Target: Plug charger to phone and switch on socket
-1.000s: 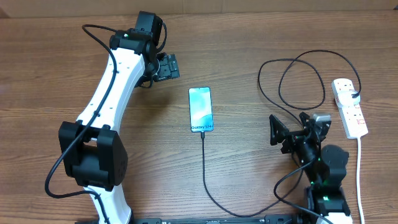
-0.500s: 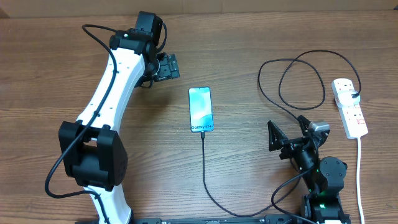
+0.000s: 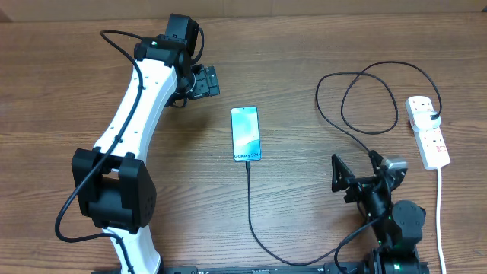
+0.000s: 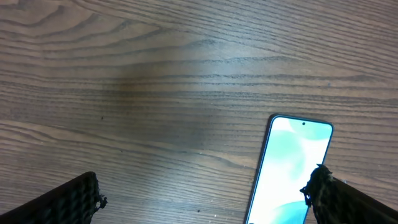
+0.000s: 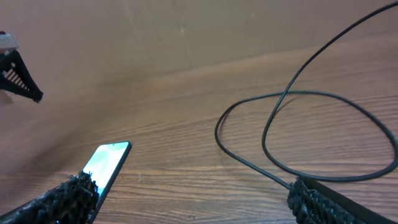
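Right claw (image 3: pixel 356 167) has drawn back, wide and empty like the left claw (image 3: pixel 205 82), hiding part of the charger (image 3: pixel 249 205).

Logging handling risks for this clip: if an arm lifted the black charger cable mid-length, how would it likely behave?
Probably floppy: the charger cable lies in loose loops on the table, so it would sag and drag. Its end meets the phone, so a pull might slide that slim phone too.

White left arm (image 3: pixel 135 103), bulky black joints (image 3: pixel 114 190), compact black right arm (image 3: pixel 378 196)
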